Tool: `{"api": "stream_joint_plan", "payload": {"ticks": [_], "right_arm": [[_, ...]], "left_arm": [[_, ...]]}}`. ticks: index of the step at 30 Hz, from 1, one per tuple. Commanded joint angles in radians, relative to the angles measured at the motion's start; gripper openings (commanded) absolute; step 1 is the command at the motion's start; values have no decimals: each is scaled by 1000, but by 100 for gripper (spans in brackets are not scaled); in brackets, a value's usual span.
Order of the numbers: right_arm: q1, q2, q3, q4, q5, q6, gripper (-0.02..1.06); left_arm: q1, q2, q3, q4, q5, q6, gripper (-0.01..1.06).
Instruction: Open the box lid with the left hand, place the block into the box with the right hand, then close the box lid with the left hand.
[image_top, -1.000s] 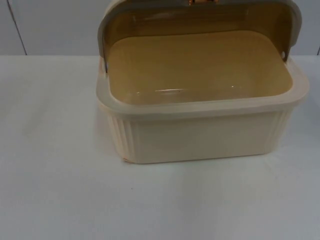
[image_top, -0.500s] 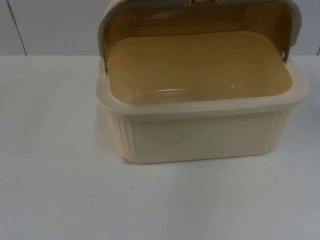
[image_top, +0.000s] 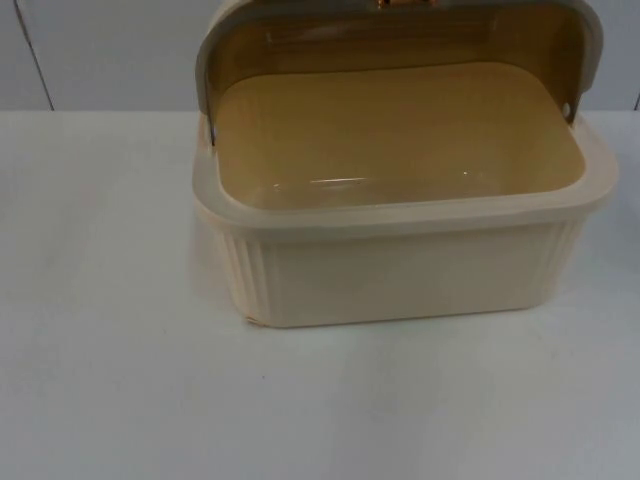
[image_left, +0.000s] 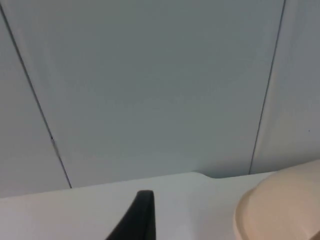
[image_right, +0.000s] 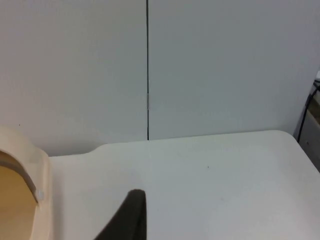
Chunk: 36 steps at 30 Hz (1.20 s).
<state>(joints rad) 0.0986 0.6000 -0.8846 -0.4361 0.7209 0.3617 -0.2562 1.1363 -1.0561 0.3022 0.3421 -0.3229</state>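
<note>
Box (image_top: 400, 265) sits toward the far middle of the white table (image_top: 120, 400), up against the grey wall (image_top: 110, 50). It is a cream, ribbed tub with its long axis running left to right across the table, one long ribbed side facing the near edge. Its opening faces up, and the tan floor inside is bare. The lid (image_top: 400, 30) stands raised on the far long side, hinged near both back corners, its amber inner face turned toward the near edge and arching over the back of the opening. No block lies inside.

Starting at the left, the left gripper (image_left: 142, 217) hangs off the box's left end, above the table near the wall; one black fingertip shows, with the cream curve of the lid's end (image_left: 280, 205) just beside it. Whether its jaws are spread or pressed together I cannot tell.

Over on the right, the right gripper (image_right: 131, 215) hangs off the box's right end, the lid's edge and a hinge pin (image_right: 39, 194) near it. One fingertip shows there too, so its jaws' state cannot be told either.
</note>
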Motion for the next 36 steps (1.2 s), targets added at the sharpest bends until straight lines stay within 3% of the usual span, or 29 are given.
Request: {"api": "stream_joint_plan", "payload": {"ticks": [1, 6, 15, 19, 20, 22, 28, 36], "right_arm": [[5, 40, -5, -4, 15, -8, 104], [5, 189, -28, 6, 3, -82, 104], [-35, 417, -113, 100, -68, -178, 104], [-184, 514, -121, 430, -176, -362, 104], [-184, 514, -121, 430, -176, -362, 104], [-258, 563, -121, 514, -199, -437, 104], [-371, 713, -121, 509, -219, -592, 104], [-383, 947, -121, 517, -202, -708, 104]], "left_arm": [[16, -8, -6, 11, 11, -34, 102], [74, -10, -6, 9, 17, -34, 102], [85, -10, -6, 1, 26, -34, 102], [85, -10, -6, 1, 26, -34, 102], [85, -10, -6, 1, 26, -34, 102], [85, -10, -6, 1, 26, -34, 102], [85, -10, -6, 1, 24, -34, 102], [85, -10, -6, 1, 23, -34, 102]]}}
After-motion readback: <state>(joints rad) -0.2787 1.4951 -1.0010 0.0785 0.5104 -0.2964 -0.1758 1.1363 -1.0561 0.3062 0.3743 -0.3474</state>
